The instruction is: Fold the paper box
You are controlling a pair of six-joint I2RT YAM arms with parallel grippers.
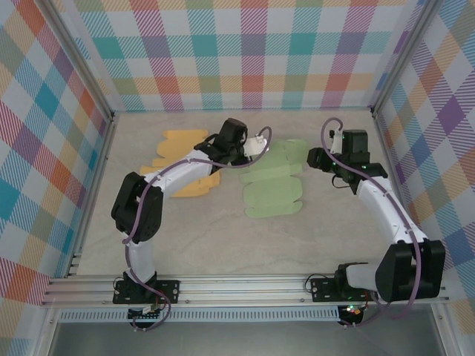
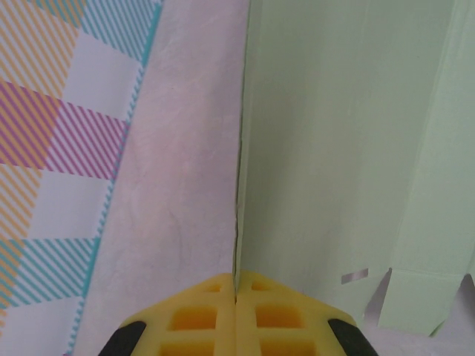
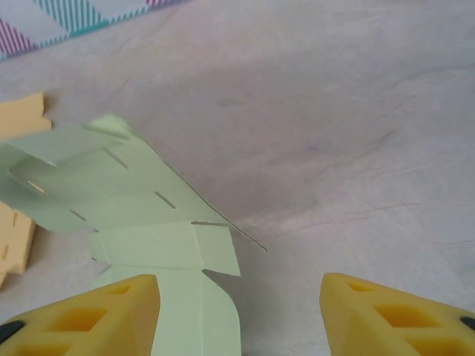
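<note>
Green box lies mostly flat on the table. My left fingers pinch its edge; right fingers gape at its right side. Early fold: next, I judge, the right must take a flap.

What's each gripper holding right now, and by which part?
The left gripper is shut on the green paper box, pinching one edge of the sheet. The right gripper is open and holds nothing.

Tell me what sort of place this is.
Probably a lab test cell: plaid panels wall in a tabletop, a metal rail runs along its near edge, and flat box cutouts, a green sheet and an orange sheet, lie on it.
</note>
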